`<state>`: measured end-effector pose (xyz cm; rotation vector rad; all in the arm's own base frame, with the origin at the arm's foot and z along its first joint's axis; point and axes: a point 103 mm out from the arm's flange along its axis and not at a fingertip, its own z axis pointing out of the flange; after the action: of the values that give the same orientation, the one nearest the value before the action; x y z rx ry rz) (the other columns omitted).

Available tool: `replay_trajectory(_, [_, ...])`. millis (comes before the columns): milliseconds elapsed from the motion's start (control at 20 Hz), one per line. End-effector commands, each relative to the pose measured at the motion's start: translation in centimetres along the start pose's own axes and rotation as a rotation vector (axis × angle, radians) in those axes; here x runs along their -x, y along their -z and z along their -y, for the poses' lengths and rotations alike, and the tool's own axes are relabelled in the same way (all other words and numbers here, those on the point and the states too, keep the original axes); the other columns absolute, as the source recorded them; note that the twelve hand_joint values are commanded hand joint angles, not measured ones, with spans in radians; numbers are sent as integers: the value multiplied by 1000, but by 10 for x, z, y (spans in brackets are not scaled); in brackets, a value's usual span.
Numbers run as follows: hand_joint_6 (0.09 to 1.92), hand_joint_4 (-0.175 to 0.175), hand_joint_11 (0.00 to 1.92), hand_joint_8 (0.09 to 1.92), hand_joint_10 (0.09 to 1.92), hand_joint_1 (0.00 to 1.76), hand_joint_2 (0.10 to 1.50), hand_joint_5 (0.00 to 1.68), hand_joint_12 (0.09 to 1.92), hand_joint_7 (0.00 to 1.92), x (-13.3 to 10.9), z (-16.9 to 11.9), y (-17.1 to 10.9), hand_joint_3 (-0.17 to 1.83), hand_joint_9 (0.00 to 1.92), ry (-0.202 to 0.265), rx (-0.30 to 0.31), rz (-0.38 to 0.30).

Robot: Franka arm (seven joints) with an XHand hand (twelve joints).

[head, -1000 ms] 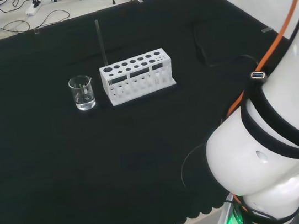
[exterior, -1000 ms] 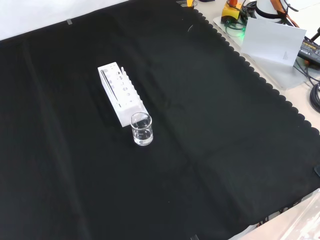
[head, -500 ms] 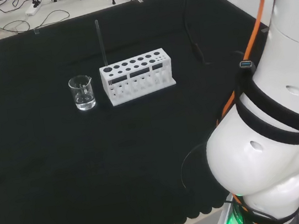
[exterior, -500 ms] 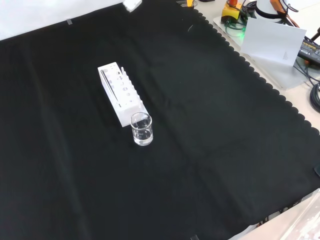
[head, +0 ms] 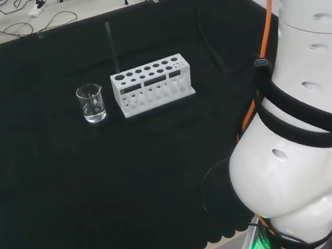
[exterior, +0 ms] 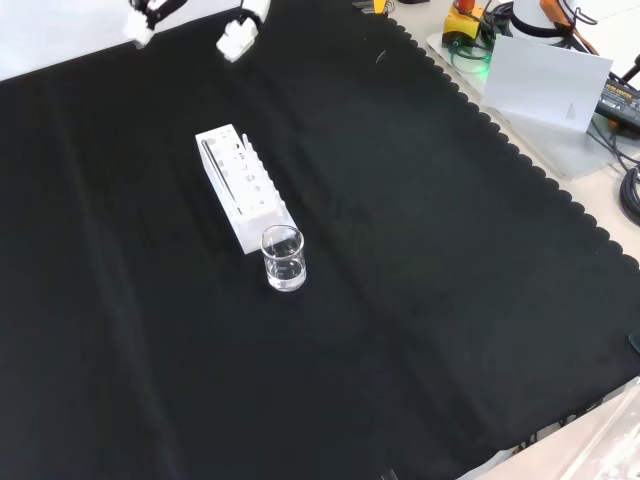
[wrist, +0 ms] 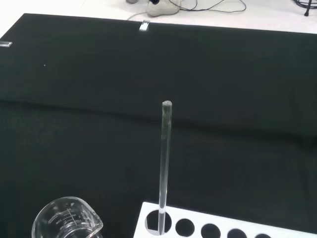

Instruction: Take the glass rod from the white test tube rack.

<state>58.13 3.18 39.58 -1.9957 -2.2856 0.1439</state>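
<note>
A thin clear glass rod [head: 112, 48] stands upright in the end hole of the white test tube rack [head: 151, 84], at the rack's left end in the head view. In the front view the rod [exterior: 212, 165] lies along the rack [exterior: 243, 198]. The hand [exterior: 240, 35] reaches in at the top of the front view, above and beyond the rack; its white fingertips [exterior: 140, 20] are spread apart and touch nothing. The wrist view shows the rod [wrist: 164, 163] rising from the rack [wrist: 223, 230], close ahead.
A small clear glass beaker [head: 90, 103] stands just beside the rack's rod end; it also shows as the beaker [exterior: 284, 258] in the front view and as the beaker [wrist: 64, 223] in the wrist view. The arm's white links [head: 304, 142] take up the head view's right side.
The hand's fingertips have come into the front view from the top and moved leftward toward the rack. In the head view the arm's links have swung upward. Rod, rack and beaker have not moved.
</note>
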Motion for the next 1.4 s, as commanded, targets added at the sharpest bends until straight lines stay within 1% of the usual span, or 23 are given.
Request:
replay_trajectory(50, [87, -148, 0, 827, 852, 498, 921, 219, 1337, 148, -3, -21, -17, 438, 258, 16, -19, -6])
replay_trajectory(400, [87, -157, 0, 838, 850, 495, 922, 255, 1384, 192, 2, -39, -36, 443, 298, 17, -44, -12])
replay_trajectory(700, [87, -161, 19, 848, 852, 494, 925, 284, 1401, 230, 4, -47, -51, 447, 329, 25, -61, -12])
replay_trajectory(900, [87, -162, 31, 854, 853, 493, 927, 306, 1402, 257, 8, -48, -64, 449, 351, 21, -75, -13])
replay_trajectory(1100, [87, -163, 41, 857, 851, 492, 929, 323, 1400, 281, 11, -45, -78, 451, 371, 4, -102, -9])
replay_trajectory(1250, [87, -163, 51, 858, 849, 492, 931, 336, 1399, 296, 12, -44, -85, 452, 385, 3, -114, -7])
replay_trajectory(1400, [87, -163, 68, 854, 840, 495, 931, 344, 1395, 310, 10, -43, -91, 454, 406, 14, -128, -2])
